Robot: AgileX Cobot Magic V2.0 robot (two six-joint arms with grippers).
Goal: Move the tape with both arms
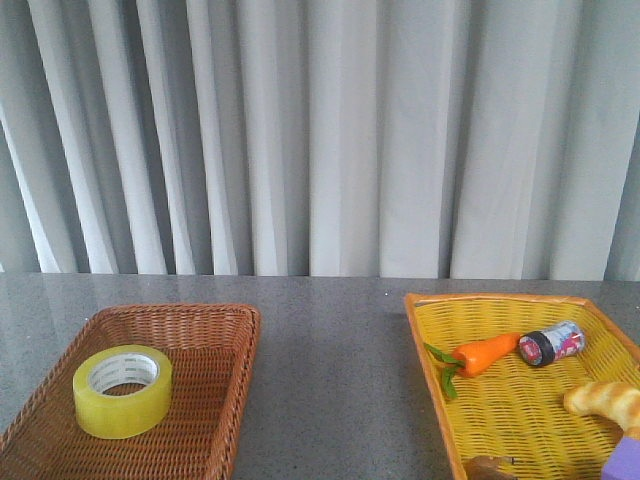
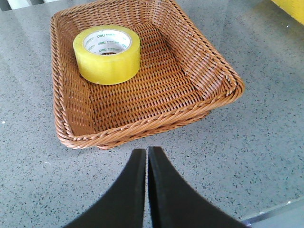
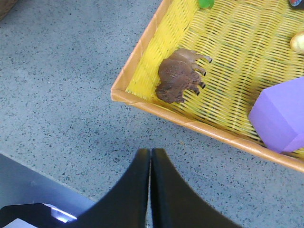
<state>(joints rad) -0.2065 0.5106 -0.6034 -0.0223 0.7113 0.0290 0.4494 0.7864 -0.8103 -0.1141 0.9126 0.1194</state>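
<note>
The tape (image 1: 122,391), a wide yellow roll with a white printed core, lies flat in the brown wicker basket (image 1: 215,330) at the table's left. The left wrist view shows the same tape (image 2: 107,53) in the far part of that basket (image 2: 156,121). My left gripper (image 2: 146,151) is shut and empty, over the bare table just outside the basket's near rim. My right gripper (image 3: 151,152) is also shut and empty, over the table beside a corner of the yellow basket (image 3: 142,42). Neither arm shows in the front view.
The yellow basket (image 1: 428,335) on the right holds a toy carrot (image 1: 482,354), a small dark-lidded jar (image 1: 551,343), a bread piece (image 1: 604,400), a brown animal figure (image 3: 179,78) and a purple block (image 3: 281,116). Grey speckled table (image 1: 330,370) lies between the baskets. A curtain hangs behind.
</note>
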